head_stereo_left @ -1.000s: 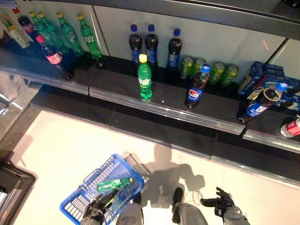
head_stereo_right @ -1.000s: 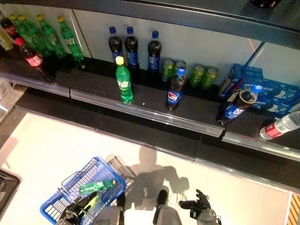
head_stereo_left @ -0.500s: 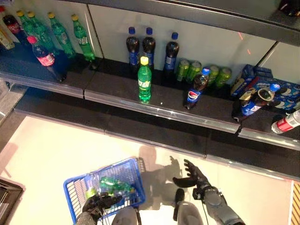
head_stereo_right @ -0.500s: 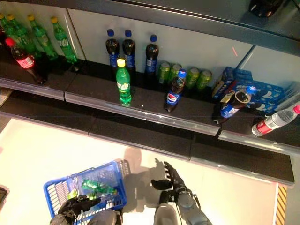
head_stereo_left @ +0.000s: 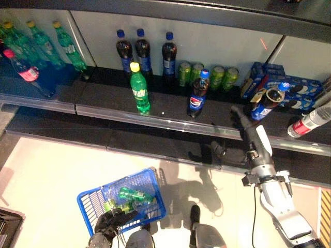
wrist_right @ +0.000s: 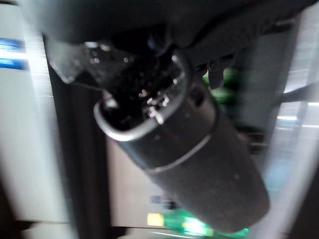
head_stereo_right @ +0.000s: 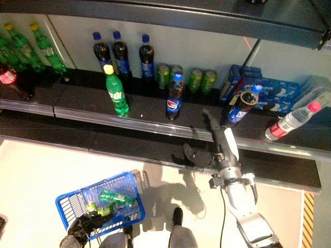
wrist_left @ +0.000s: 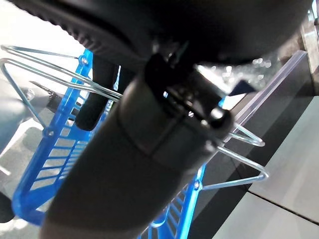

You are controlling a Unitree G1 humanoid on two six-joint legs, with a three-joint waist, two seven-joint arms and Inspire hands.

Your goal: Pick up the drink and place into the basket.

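Note:
My left hand (head_stereo_left: 106, 225) hangs low at the left, shut on the handle of the blue basket (head_stereo_left: 91, 200). In the basket lies a green drink bottle (head_stereo_left: 135, 195) on its side. My right hand (head_stereo_left: 248, 135) is stretched up to the front edge of the dark shelf (head_stereo_left: 170, 120), fingers straight and open, holding nothing. Its fingertips (head_stereo_left: 236, 110) lie between an upright blue-capped cola bottle (head_stereo_left: 198, 96) and a tilted cola bottle (head_stereo_left: 266, 104), nearer the tilted one. A green bottle with a yellow cap (head_stereo_left: 139, 96) stands further left on the shelf.
At the shelf's back stand three dark cola bottles (head_stereo_left: 145, 49), green cans (head_stereo_left: 207, 75) and blue boxes (head_stereo_left: 289, 86). A clear red-label bottle (head_stereo_left: 310, 121) stands at the far right. Green bottles (head_stereo_left: 62, 41) and a red-label cola (head_stereo_left: 26, 72) are on the left shelf.
My right arm has risen from down by the floor up to the shelf edge beside the tilted cola bottle. The view has shifted right. The basket stays in my left hand.

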